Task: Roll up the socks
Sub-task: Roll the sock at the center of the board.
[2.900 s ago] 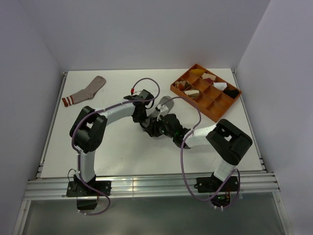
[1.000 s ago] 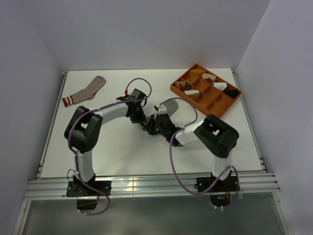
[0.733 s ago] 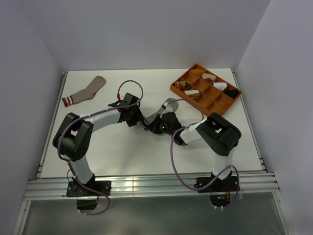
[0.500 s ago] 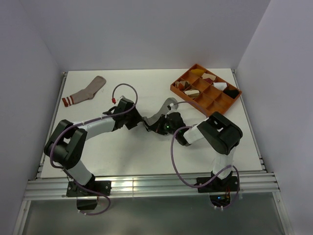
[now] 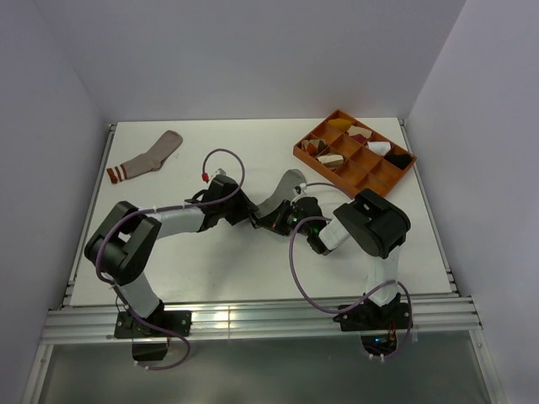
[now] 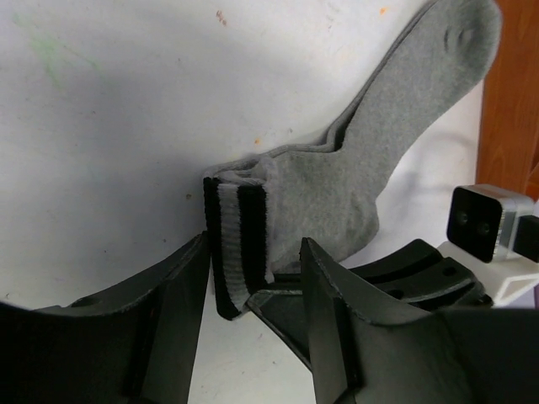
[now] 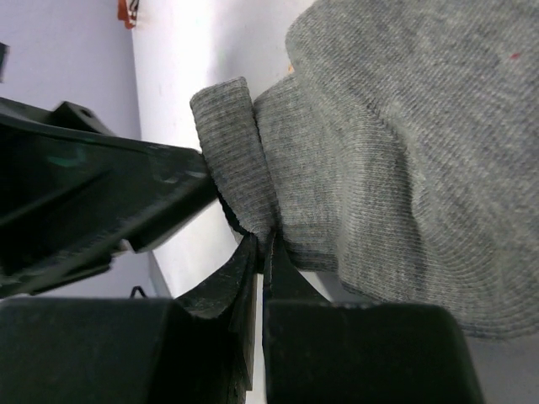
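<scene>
Arms re-posed in last sec: right tool (image 7: 259,244) pinches doubled cuff of grey sock (image 6: 337,168), left tool (image 6: 254,252) open astride it; roll's begun, imo.

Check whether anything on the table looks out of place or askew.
Mainly the pinkish-tan sock: it lies alone near the far left corner, well apart from the grey sock. Nothing looks spilled or damaged.

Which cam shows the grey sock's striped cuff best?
Left wrist: the striped cuff stands folded between the fingers of the open left gripper, stripes clear. Right wrist shows only plain knit of the grey sock pinched by the right gripper. Top external: arms hide the cuff.
</scene>
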